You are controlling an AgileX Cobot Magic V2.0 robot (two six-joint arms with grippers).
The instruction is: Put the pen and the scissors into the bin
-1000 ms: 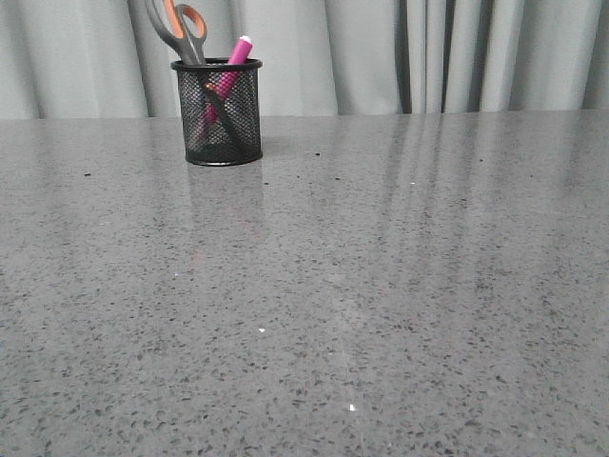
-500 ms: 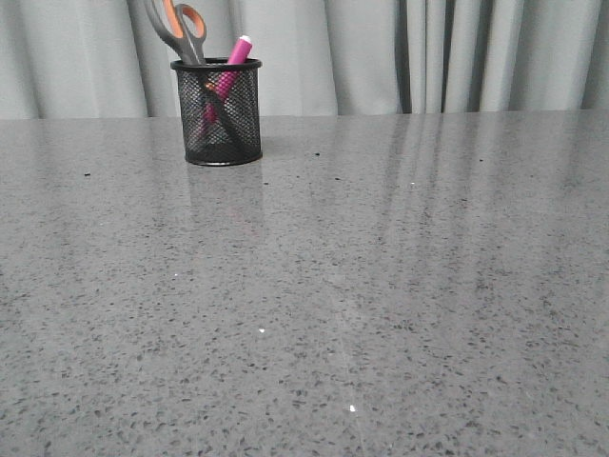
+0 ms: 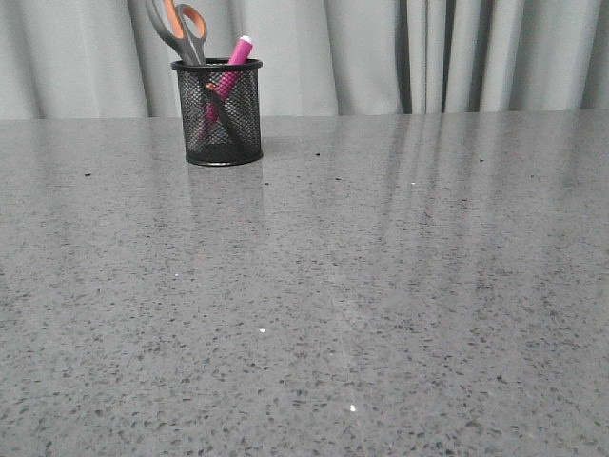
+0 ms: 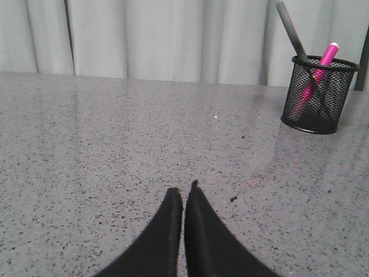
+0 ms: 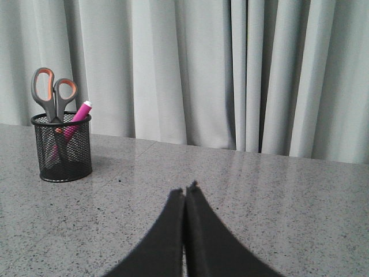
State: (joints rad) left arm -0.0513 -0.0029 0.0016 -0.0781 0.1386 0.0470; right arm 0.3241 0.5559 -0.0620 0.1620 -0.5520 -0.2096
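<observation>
The black mesh bin [image 3: 217, 114] stands far back on the left of the table. Inside it the scissors [image 3: 178, 31] stand blades down, handles sticking up above the rim, and the pink pen [image 3: 231, 65] leans against the rim with its white tip up. Both wrist views show the same: bin [image 4: 318, 95], pen [image 4: 323, 62] and one dark scissors handle [image 4: 291, 32] in the left one; bin [image 5: 62, 149], scissors [image 5: 53, 93] and pen [image 5: 78, 117] in the right one. My left gripper [image 4: 184, 193] and right gripper [image 5: 185, 191] are shut and empty, low over the table, well away from the bin.
The grey speckled table [image 3: 381, 286] stretches across the front view, with no arm showing in that view. Pale curtains [image 3: 428, 52] hang behind the table's far edge. A small dark speck [image 4: 233, 199] lies near the left fingertips.
</observation>
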